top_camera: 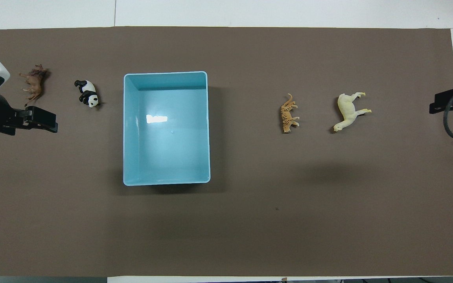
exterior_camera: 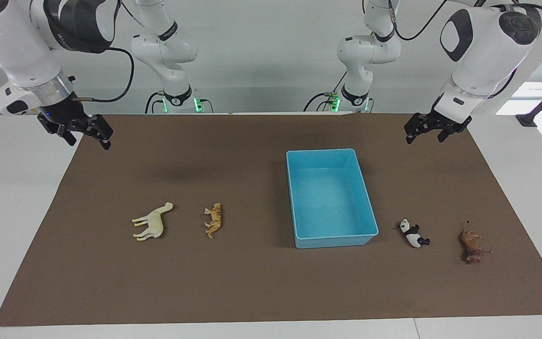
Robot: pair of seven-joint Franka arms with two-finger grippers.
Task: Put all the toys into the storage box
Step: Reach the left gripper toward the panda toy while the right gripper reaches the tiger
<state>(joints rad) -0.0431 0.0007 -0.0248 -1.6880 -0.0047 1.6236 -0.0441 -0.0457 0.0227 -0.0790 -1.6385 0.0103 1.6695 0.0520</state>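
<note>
The light blue storage box (exterior_camera: 320, 151) stands empty on the brown mat, also in the overhead view (top_camera: 165, 73). The cream camel (exterior_camera: 152, 222) (top_camera: 348, 112) and orange tiger (exterior_camera: 214, 219) (top_camera: 288, 114) lie toward the right arm's end. The panda (exterior_camera: 412, 234) (top_camera: 87, 93) and dark brown lion (exterior_camera: 472, 246) (top_camera: 34, 80) lie toward the left arm's end. All four lie on their sides. My left gripper (exterior_camera: 424, 137) (top_camera: 39, 120) is open and empty, raised over the mat's edge at its own end. My right gripper (exterior_camera: 90, 141) (top_camera: 444, 106) is open and empty, raised over the mat's edge at its end.
The brown mat (exterior_camera: 252, 282) covers most of the white table (exterior_camera: 17, 212). A black cable (top_camera: 452, 125) loops by the right gripper. Bare mat lies between the box and the tiger.
</note>
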